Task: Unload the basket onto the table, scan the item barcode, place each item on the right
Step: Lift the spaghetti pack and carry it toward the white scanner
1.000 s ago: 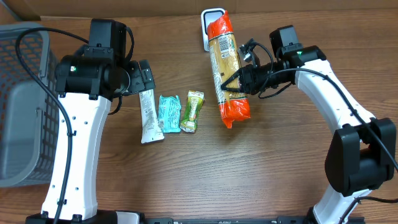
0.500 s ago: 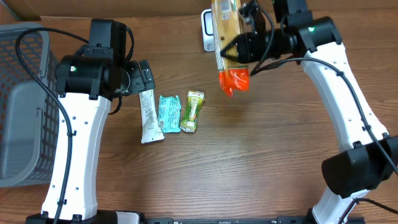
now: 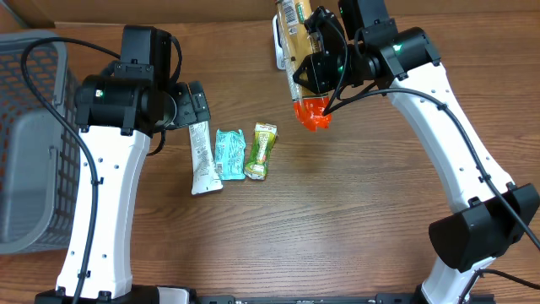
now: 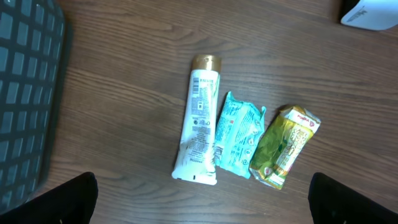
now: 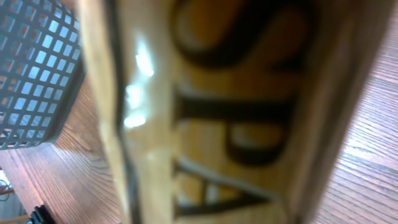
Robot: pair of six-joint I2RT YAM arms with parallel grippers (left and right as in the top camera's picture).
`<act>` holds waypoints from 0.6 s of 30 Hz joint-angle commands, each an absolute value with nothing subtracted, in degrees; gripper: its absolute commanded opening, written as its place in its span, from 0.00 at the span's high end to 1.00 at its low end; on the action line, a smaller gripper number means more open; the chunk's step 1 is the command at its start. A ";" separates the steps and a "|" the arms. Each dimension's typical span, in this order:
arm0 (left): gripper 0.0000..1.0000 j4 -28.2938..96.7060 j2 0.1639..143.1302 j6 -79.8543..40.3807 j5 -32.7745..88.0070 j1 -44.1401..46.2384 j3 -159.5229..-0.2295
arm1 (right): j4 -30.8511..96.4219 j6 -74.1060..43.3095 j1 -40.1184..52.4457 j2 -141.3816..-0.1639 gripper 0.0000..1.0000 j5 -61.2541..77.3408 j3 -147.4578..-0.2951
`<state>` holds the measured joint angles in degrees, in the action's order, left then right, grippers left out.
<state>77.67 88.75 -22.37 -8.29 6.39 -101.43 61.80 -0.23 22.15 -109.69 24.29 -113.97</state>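
A long pasta packet (image 3: 300,52), yellow with orange ends, hangs tilted in the air at the back of the table, with my right gripper (image 3: 326,61) shut on its middle. Its lower orange end (image 3: 312,112) points down at the table. The packet fills the right wrist view (image 5: 217,112) as a blur and hides the fingers there. The white scanner (image 3: 277,40) shows only as a sliver just left of the packet; the left wrist view catches its corner (image 4: 372,12). My left gripper (image 3: 196,105) hovers open over the table with nothing between its fingers (image 4: 74,199).
A white tube (image 3: 202,158) (image 4: 200,118), a teal packet (image 3: 229,154) (image 4: 239,135) and a green packet (image 3: 261,151) (image 4: 284,146) lie side by side under the left gripper. A grey mesh basket (image 3: 25,143) (image 4: 25,93) stands at the left edge.
The right arm has lifted the pasta packet off the table and carried it back, over the scanner, tipping it more upright. The left arm has not moved.
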 commanded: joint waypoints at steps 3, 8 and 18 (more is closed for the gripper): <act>0.00 77.36 89.19 -20.49 -7.97 6.39 -102.04 | 60.84 1.56 22.06 -107.42 0.96 25.10 -115.57; 0.00 78.00 89.19 -12.84 -7.81 3.01 -102.04 | 61.69 1.69 22.06 -107.42 0.96 21.34 -115.52; 0.00 78.81 89.19 0.01 4.19 -12.73 -102.06 | 62.06 1.78 22.13 -107.44 0.96 14.90 -115.50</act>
